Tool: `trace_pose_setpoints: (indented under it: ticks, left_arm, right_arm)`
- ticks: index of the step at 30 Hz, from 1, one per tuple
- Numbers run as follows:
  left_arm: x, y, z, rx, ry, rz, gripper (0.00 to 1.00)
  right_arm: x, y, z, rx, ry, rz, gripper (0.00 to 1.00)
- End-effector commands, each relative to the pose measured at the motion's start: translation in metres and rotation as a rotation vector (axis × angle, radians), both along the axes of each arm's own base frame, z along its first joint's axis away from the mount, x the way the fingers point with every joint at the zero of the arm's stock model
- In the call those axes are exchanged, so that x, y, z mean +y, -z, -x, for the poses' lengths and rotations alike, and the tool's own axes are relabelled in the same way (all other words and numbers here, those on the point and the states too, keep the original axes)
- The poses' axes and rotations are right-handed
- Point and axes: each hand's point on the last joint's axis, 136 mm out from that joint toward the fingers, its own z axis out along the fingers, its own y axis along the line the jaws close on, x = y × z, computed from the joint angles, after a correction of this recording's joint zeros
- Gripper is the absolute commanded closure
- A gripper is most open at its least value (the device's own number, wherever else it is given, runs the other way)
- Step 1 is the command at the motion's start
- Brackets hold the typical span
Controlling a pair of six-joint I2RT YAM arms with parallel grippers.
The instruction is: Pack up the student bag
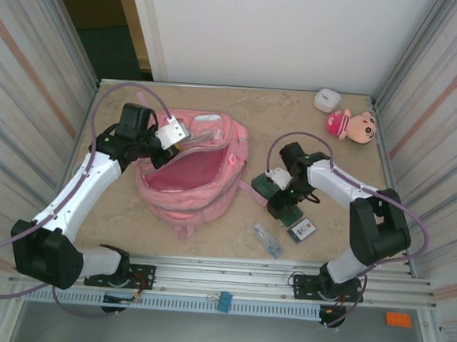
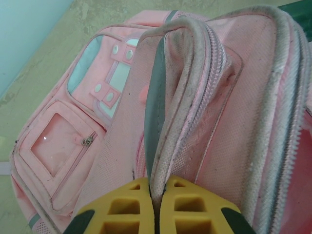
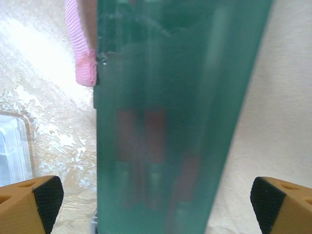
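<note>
Pinching the zipper rim of the student bag [image 2: 73, 146], left gripper [image 2: 156, 207] clamped, left arm [image 1: 85, 183] stretched forward, right gripper [image 3: 156, 204] spread wide above green box [image 3: 170, 97].

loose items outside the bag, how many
5: green box by the bag, dark card and clear packet nearer, white case and plush doll far right; more may be hidden

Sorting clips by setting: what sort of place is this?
Probably a robot test cell: left arm and right arm bolted to a rail at a tabletop's edge, corrugated metal walls on both sides, a pink student bag and plush doll laid out.
</note>
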Motion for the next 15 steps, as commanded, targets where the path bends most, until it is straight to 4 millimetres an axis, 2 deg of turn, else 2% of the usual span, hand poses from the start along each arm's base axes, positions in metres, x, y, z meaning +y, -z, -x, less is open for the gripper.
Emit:
trace_pose_setpoints:
  ticks: [1, 10, 15]
  left_arm:
    - [0.006, -0.038, -0.007, -0.105, -0.036, 0.029, 1.0]
    - [0.004, -0.045, 0.001, -0.098, -0.047, 0.077, 1.0]
    - [0.003, -0.046, 0.006, -0.088, -0.058, 0.101, 1.0]
  right_arm:
    - [0.0, 0.013, -0.004, 0.0, 0.017, 0.033, 0.0]
    - [-0.003, 0.035, -0.02, -0.045, 0.011, 0.069, 0.09]
    - [-0.007, 0.033, -0.026, -0.085, 0.021, 0.079, 0.24]
